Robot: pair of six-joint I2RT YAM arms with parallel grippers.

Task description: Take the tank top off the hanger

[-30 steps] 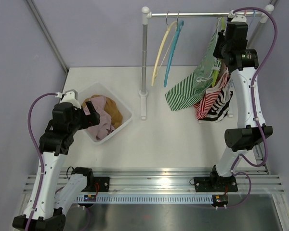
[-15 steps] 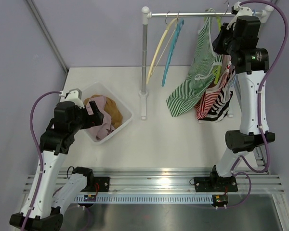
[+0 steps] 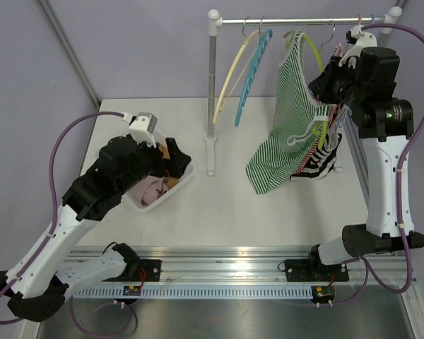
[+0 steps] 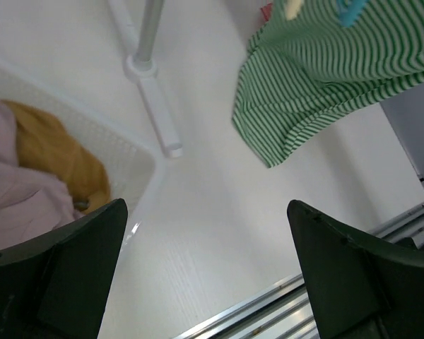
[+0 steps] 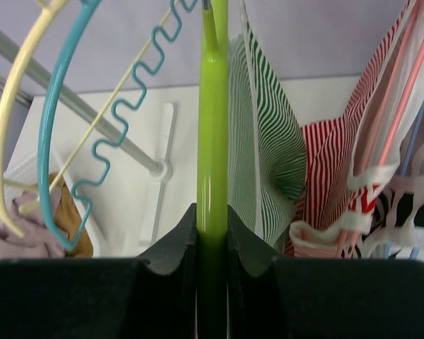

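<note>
Your right gripper (image 5: 213,244) pinches the lime-green hanger (image 5: 213,127) tight between both fingers, high beside the rail (image 3: 290,21). The green-striped tank top (image 3: 283,120) hangs from that hanger. Pressed against its right side you see a red-striped garment (image 5: 332,162) and a black-and-white one (image 3: 328,161). A bare yellow hanger (image 3: 233,74) and a blue hanger (image 3: 251,78) dangle between it and the rack's post (image 3: 212,85). Your left gripper (image 4: 208,275), jaws spread and holding nothing, hovers over the rim of the white bin (image 3: 185,180) of pink and ochre clothes.
</note>
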